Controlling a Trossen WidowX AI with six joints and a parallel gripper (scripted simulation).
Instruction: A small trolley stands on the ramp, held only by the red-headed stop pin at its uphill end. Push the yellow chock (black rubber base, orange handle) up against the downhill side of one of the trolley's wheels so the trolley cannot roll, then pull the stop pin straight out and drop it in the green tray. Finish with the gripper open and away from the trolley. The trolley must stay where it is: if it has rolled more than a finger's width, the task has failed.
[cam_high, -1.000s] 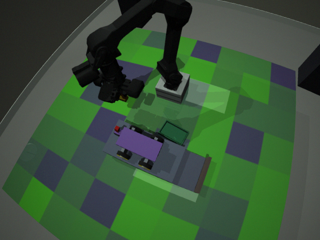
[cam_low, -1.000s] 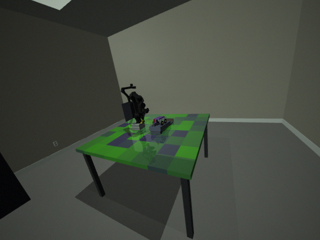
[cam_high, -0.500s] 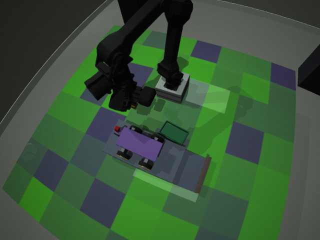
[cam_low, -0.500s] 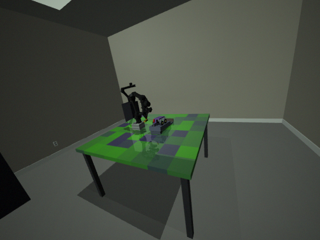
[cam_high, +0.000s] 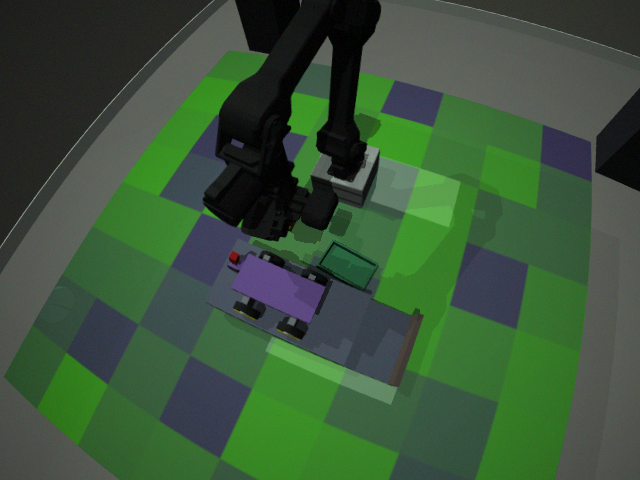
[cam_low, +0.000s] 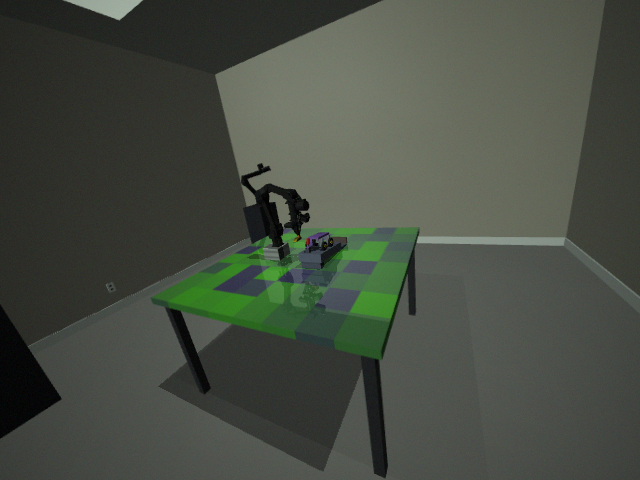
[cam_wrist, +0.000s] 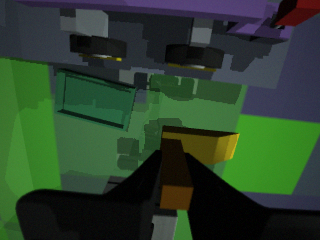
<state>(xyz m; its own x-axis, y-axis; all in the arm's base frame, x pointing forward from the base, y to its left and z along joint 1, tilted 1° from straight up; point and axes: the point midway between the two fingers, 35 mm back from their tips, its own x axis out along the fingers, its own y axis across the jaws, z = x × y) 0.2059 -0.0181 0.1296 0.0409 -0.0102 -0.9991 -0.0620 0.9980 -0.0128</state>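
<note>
Top view, left to right: the red-headed stop pin (cam_high: 234, 257) (cam_low: 308, 241) (cam_wrist: 300, 11) stands at the uphill end of the trolley (cam_high: 279, 286) (cam_low: 318, 236) (cam_wrist: 150, 7); only its head is distinct, and the wrist view crops it. The trolley shows 4 wheels on the ramp (cam_high: 351, 304) (cam_low: 312, 256) (cam_wrist: 270, 70); its purple deck hides the rest of its underside. The fingers (cam_high: 287, 225) (cam_low: 298, 235) are nearly shut, clamped on the orange handle of the yellow chock (cam_high: 291, 226) (cam_low: 297, 239) (cam_wrist: 205, 145), which hangs above the worktop (cam_high: 439, 439) (cam_low: 232, 310) (cam_wrist: 270, 150), apart from every wheel. The arm conceals most of the chock from above; its black base cannot be made out. The green tray (cam_high: 348, 266) (cam_wrist: 95, 102) lies beside the ramp; its inside is dim. The brown end board (cam_high: 406, 351) (cam_low: 340, 240) closes the downhill end.

The worktop is patched green, purple and grey, glossy with reflections. Exterior view: a dark panel (cam_low: 20, 377) is cut off at left, then a wall outlet (cam_low: 110, 287), 3 visible legs, and a pale far wall (cam_low: 413, 129).
</note>
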